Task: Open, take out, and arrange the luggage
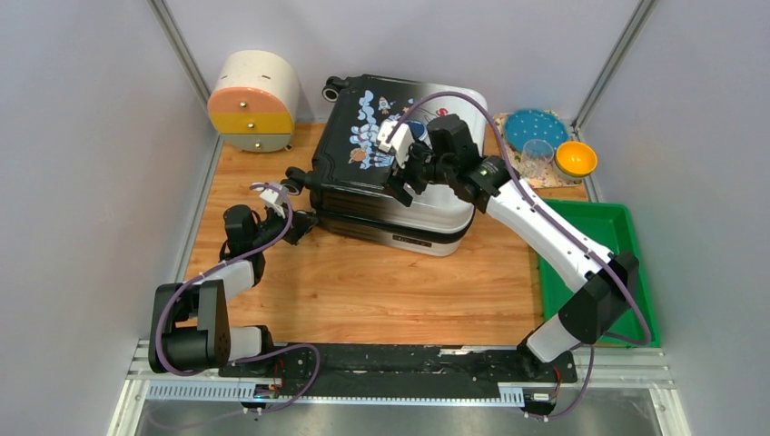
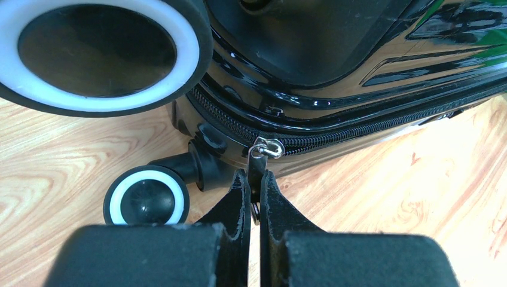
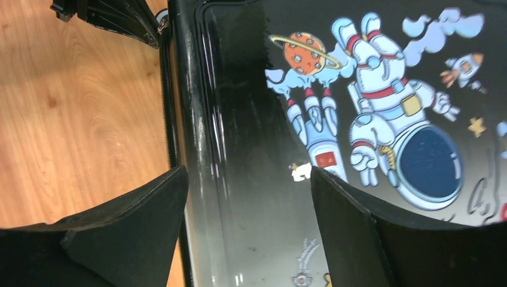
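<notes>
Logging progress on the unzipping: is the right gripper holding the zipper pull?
No: the right gripper stands open above the luggage lid, while the left gripper is the one pinching the zipper pull.

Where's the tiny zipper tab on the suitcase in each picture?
Top view: too small to see; it sits where the left gripper meets the suitcase.
Left wrist: zipper tab in the centre, pinched by the gripper.
Right wrist: zipper tab in the top-left corner.
Shared landmark: the left gripper.
</notes>
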Available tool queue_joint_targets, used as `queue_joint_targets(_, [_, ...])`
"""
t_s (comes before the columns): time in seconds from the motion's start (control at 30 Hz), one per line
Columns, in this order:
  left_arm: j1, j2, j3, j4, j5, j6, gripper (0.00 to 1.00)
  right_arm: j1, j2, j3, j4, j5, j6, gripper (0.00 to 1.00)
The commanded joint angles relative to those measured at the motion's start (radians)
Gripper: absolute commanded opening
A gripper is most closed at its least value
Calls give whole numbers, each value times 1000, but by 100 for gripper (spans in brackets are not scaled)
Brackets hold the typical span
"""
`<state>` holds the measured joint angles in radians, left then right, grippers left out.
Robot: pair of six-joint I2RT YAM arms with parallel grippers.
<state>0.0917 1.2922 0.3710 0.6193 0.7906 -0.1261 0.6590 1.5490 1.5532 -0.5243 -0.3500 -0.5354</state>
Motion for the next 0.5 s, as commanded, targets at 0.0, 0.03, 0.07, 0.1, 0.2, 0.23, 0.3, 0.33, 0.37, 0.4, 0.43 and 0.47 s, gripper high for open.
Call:
queue_joint_targets(0.0, [13,-25,11,68,-8,11,0,-63,-74,7,-22,33,228,79])
queue_joint_targets(0.03, [13,-22,11,69,-10,8,0,-97,-104,-11,-28,22,288,79])
queue_joint_targets(0.07, [11,-22,14,71,-10,6,0,-134,-133,-31,-29,-9,421,78])
queue_joint_targets(0.1, [11,-21,16,71,-5,0,0,-215,-171,-82,-25,-9,484,76])
queue_joint_targets(0.2, [11,-18,20,69,-4,-3,0,-385,-305,-163,-13,57,729,73])
queue_joint_targets(0.23, [11,-16,23,66,-7,-3,0,-419,-363,-221,-13,77,756,73])
queue_joint_targets(0.3, [11,-16,29,53,-14,-6,0,-484,-403,-274,-14,202,791,70])
queue_joint_targets(0.33, [11,-16,31,53,-14,-9,0,-498,-414,-322,-11,229,790,70])
queue_joint_targets(0.37, [11,-17,32,50,-14,-10,0,-504,-411,-338,-14,317,793,70])
queue_joint_targets(0.4, [11,-18,34,49,-13,-9,0,-507,-393,-346,-26,369,808,69])
queue_joint_targets(0.43, [10,-21,34,48,-14,-9,0,-510,-368,-344,-72,419,837,68])
queue_joint_targets(0.47, [9,-22,37,39,-16,-7,0,-515,-295,-325,-98,463,844,66])
